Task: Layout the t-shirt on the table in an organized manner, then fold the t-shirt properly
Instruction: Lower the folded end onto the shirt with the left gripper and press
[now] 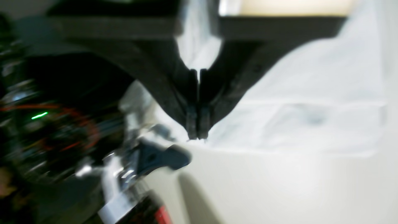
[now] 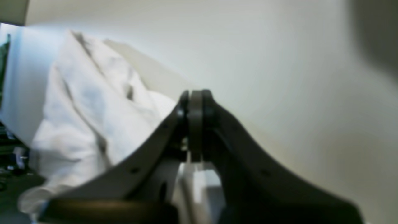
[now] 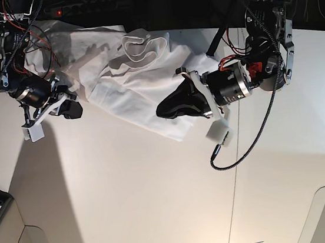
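The white t-shirt (image 3: 139, 80) lies crumpled on the table (image 3: 130, 196) at the far middle, with its collar (image 3: 141, 47) facing up. My left gripper (image 3: 160, 110) reaches over the shirt's near edge. In the left wrist view its jaws (image 1: 198, 135) are shut, tips right at the t-shirt's (image 1: 311, 102) edge where it meets the table (image 1: 279, 186). Blur hides whether any cloth is pinched. My right gripper (image 3: 73, 110) hovers beside the shirt's right side. Up close it (image 2: 196, 93) is shut and empty, the t-shirt (image 2: 93, 109) bunched to its left.
A black cable (image 3: 245, 144) loops from the left arm to its wrist camera. A thin dark seam (image 3: 237, 195) runs across the tabletop. Wiring and electronics (image 1: 46, 124) sit past the table's edge. The table's near corners are cut off.
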You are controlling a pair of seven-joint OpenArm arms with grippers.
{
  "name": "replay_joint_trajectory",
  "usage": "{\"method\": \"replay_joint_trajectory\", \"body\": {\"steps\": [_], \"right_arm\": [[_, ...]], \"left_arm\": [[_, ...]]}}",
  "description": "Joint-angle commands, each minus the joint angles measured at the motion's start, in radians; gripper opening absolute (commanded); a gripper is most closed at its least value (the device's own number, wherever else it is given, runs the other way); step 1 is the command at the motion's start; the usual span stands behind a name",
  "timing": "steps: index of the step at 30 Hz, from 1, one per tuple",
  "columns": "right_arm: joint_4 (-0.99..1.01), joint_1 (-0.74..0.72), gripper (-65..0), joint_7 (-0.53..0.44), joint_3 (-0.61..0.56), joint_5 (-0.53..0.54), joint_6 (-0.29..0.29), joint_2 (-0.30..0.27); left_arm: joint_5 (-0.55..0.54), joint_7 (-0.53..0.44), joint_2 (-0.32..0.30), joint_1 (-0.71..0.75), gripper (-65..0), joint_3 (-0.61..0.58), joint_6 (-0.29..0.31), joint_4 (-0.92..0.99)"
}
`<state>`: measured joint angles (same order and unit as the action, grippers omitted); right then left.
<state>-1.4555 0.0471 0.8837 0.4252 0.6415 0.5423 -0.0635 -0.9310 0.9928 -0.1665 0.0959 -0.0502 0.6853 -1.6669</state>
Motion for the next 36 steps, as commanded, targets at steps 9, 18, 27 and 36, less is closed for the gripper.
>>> {"method": "replay_joint_trajectory", "body": {"steps": [9, 18, 27, 36], "right_arm": [[-0.018, -0.025, -65.0, 0.019, 0.001, 0.074, 0.023, -0.006], [-0.018, -0.024, -65.0, 0.04, 0.002, 0.114, 0.023, -0.006], [-0.018, -0.036, -65.0, 0.041, 0.117, 0.119, 0.023, -0.006], [-0.013, -0.174, -24.3, -0.066, 0.151, 0.018, 0.022, -0.033]], "left_arm": [[0.175, -0.04, -0.03, -0.099, -65.0, -0.309, 0.013, 0.12], [0.464, -0.415, -0.03, -0.279, -65.0, -0.363, -0.145, 0.595], [0.531, -0.396, -0.031, -0.274, -65.0, -0.063, -0.241, 0.621], [0.427, -0.352, -0.03, -0.239, -65.0, -0.035, -0.109, 0.621]]}}
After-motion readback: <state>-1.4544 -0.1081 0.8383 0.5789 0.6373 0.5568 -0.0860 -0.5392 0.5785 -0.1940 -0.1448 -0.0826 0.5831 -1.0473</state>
